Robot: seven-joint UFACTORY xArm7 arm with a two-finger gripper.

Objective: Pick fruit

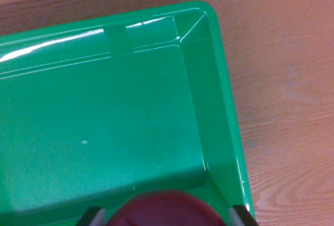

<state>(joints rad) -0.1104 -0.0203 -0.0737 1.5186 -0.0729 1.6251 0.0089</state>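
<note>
A dark red round fruit [164, 210] shows at the bottom edge of the wrist view, only its upper part in the picture. It sits between my two grey fingertips [93, 217], one on each side, so my gripper [166, 219] is shut on it. Under it lies a green plastic bin [219, 80], seen from above with its glossy floor bare. The fruit hangs over the bin's near right corner area.
The bin's right rim and far rim run through the view. Beyond them is a brown wooden tabletop [287, 80] at the wrist view's right and top.
</note>
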